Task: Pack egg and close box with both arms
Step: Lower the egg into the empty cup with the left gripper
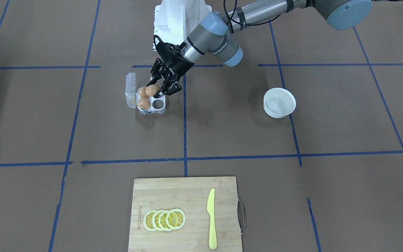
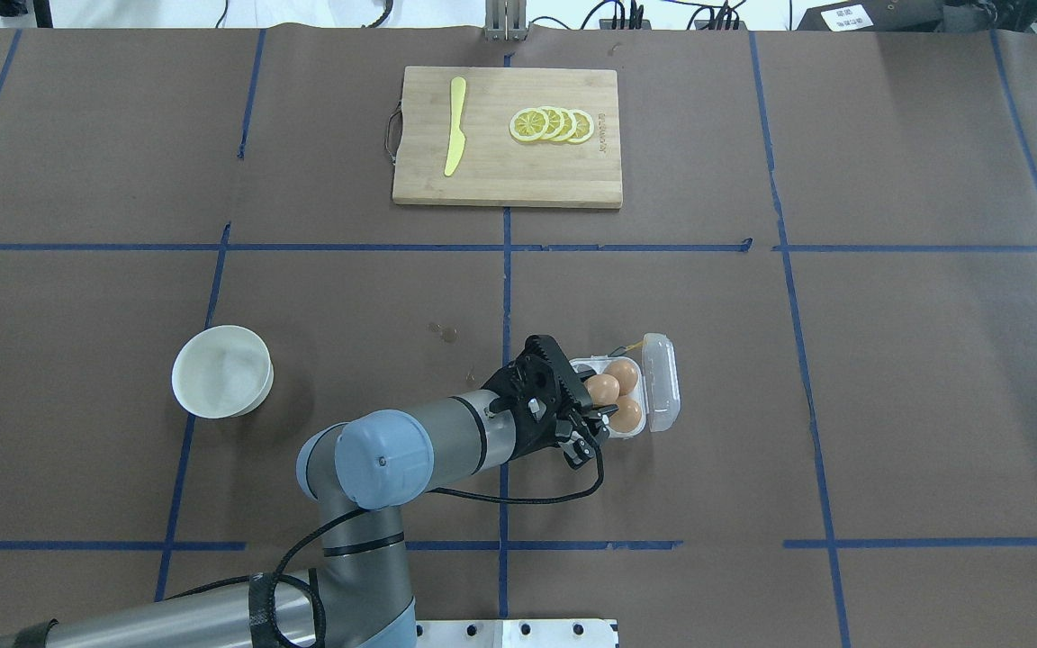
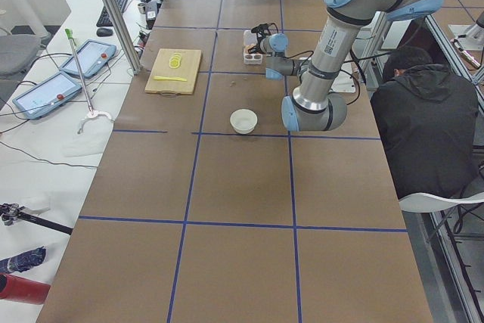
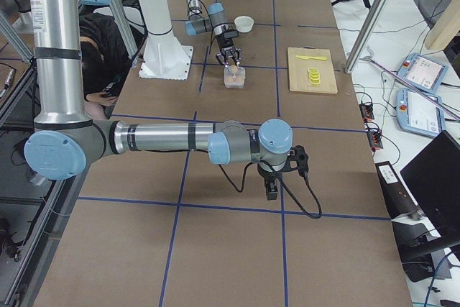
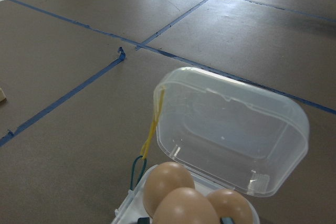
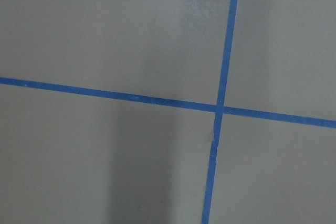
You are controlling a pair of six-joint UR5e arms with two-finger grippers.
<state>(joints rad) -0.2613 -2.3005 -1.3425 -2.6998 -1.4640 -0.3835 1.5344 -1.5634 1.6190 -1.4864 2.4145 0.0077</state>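
The clear box (image 1: 162, 109) stands open on the table, its lid (image 1: 131, 88) tipped back and a yellow string (image 5: 152, 129) at its side. Two brown eggs (image 1: 144, 103) sit in its cells, and one cell (image 1: 158, 103) is bare. My left gripper (image 1: 156, 91) is shut on a third egg (image 1: 151, 90) over the cell nearest the robot; I cannot tell if it rests there. The overhead view shows this gripper (image 2: 598, 400), egg (image 2: 602, 389) and lid (image 2: 662, 382). My right gripper (image 4: 269, 188) points down at bare table far from the box; I cannot tell its state.
A white bowl (image 1: 279, 102) stands toward the robot's left of the box. A wooden cutting board (image 1: 187, 196) with lemon slices (image 1: 164, 219) and a yellow knife (image 1: 211, 218) lies at the far edge. The white pedestal (image 1: 180, 17) is behind the box.
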